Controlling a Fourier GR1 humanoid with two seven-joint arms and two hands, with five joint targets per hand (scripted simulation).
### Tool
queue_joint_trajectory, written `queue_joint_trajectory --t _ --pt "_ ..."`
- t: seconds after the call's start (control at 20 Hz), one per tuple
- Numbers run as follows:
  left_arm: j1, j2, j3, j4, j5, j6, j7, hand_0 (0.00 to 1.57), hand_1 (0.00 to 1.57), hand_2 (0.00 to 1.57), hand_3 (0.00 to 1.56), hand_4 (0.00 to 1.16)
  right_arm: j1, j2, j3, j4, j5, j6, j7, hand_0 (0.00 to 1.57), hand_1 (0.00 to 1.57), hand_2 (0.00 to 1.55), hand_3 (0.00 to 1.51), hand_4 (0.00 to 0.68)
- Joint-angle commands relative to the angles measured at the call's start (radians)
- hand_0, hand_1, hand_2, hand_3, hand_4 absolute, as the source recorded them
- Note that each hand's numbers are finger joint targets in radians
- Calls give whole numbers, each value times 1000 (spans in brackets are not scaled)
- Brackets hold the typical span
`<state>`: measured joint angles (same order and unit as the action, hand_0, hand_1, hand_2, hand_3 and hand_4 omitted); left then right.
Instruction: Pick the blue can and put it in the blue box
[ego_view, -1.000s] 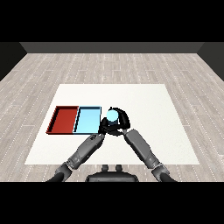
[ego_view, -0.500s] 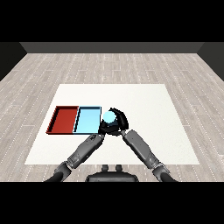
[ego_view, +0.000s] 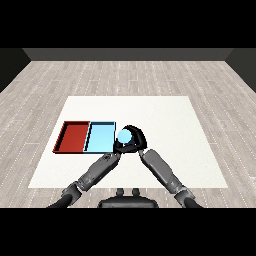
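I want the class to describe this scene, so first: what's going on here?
The robot's right hand is curled round the blue can and holds it just beside the right edge of the light blue tray. The can is not yet in the tray. The red tray lies to its left. The left hand's fingers are partly in view at the near left side of the can.

Quick tally: one blue can (ego_view: 124, 135), that's the only can around. Two trays sitting side by side, one red tray (ego_view: 73, 136) and one light blue tray (ego_view: 100, 137). One white worktop (ego_view: 170, 125) under all of it. Two hands, the right hand (ego_view: 138, 140) and the left hand (ego_view: 118, 147), though the left one is pretty hard to make out at the near left side of the can.
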<state>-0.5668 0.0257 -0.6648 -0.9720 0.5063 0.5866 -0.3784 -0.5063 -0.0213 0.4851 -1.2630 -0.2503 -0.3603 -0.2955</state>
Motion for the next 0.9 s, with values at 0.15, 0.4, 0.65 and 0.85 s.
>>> queue_joint_trajectory --t 0.15,0.4,0.65,0.85 --pt "-69 -24 60 35 -44 23 75 1571 1571 1553 1456 1136 64 12 -8 -42 -5 51 -5 1423 1423 1457 1378 531" --pt "-50 -25 76 86 -36 12 -17 1571 1571 1558 1472 1142 45 20 -38 -42 20 59 17 1425 1425 1464 1376 522" --pt "-31 -25 60 19 -79 62 29 1571 1571 1559 1466 1138 -5 21 -17 -8 73 -13 73 0 0 0 0 0" --pt "-40 -25 47 16 -67 75 22 1571 1571 1559 1466 1138 -16 21 -13 -10 66 -21 82 0 0 0 0 0"
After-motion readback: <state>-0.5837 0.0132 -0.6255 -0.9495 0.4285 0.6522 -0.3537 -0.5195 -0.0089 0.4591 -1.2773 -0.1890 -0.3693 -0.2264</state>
